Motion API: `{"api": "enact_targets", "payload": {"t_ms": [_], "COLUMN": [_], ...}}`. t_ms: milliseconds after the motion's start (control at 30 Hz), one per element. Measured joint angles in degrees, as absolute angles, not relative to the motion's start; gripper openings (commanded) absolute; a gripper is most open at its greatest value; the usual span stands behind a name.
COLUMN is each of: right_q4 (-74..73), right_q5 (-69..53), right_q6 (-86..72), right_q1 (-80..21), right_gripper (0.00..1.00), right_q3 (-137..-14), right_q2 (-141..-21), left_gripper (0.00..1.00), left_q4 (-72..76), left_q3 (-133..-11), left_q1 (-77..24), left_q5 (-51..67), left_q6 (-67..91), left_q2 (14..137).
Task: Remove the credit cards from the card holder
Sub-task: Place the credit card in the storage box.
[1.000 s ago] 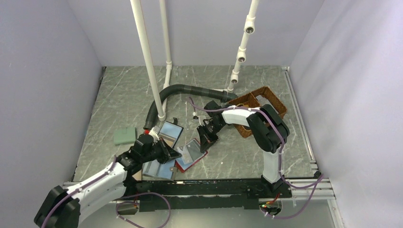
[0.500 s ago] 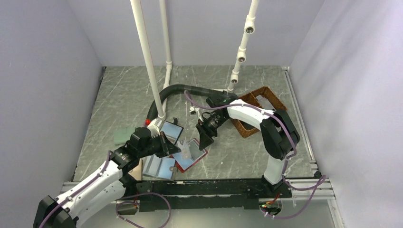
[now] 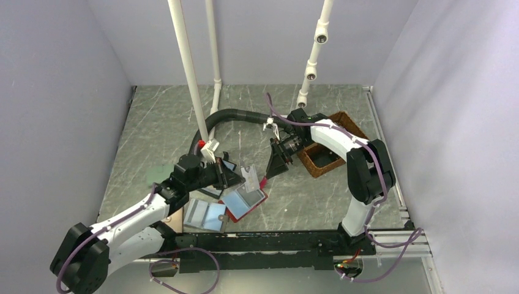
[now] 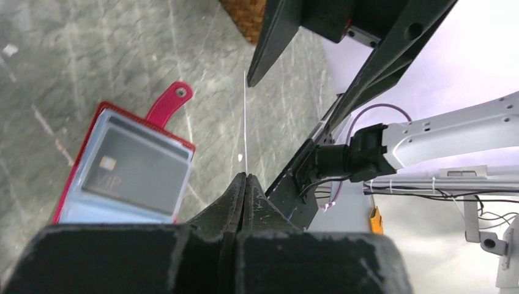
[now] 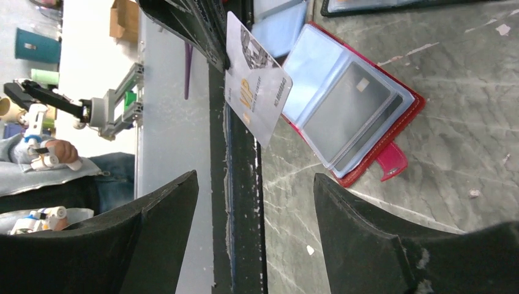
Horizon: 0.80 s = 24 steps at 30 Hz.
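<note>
The left pincer point(image 4: 245, 179) is clamped tight on the edge of a silver VIP card point(image 5: 257, 92), which sticks straight out from its tips, lifted clear of the table point(image 3: 153, 122); its own wrist camera sees the card edge-on. Facing it, the right pincer point(image 5: 256, 177) has its fingers spread wide with nothing between them. The card hangs near, ahead of that gap, touching neither finger. The red card holder point(image 3: 245, 201) lies open and flat on the table below both pincers, just beside the left pincer's tips, its red pull tab point(image 4: 171, 101) pointing toward the right pincer. A dark VIP card point(image 4: 136, 164) sits face up in its clear sleeve. An open blue-grey wallet point(image 3: 205, 214) lies by the table's front edge, beside the left arm, and a wicker basket point(image 3: 346, 117) sits behind the right pincer.
</note>
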<state>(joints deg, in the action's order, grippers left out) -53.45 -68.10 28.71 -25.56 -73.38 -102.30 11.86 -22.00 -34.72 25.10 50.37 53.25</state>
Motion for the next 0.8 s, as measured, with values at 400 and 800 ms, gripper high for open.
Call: {"api": "enact_targets", "payload": {"t_ms": [400, 800], "right_q4": [-53.54, -53.54], "right_q5": [-73.36, -76.51], "right_q6": [28.27, 27.64], "right_q1": [-23.77, -22.28], "right_gripper": [0.73, 0.72], "right_q3": [-73.38, -73.36], "right_q2": [-102.30, -102.30], "left_gripper": [0.00, 0.00], "left_q4": [26.70, 33.21], "left_q3": [-22.65, -23.55], "left_q1": [-36.47, -38.54], "left_q5": [26.30, 26.30], "left_q6": [52.42, 53.47], "left_q2": [61.54, 65.08]}}
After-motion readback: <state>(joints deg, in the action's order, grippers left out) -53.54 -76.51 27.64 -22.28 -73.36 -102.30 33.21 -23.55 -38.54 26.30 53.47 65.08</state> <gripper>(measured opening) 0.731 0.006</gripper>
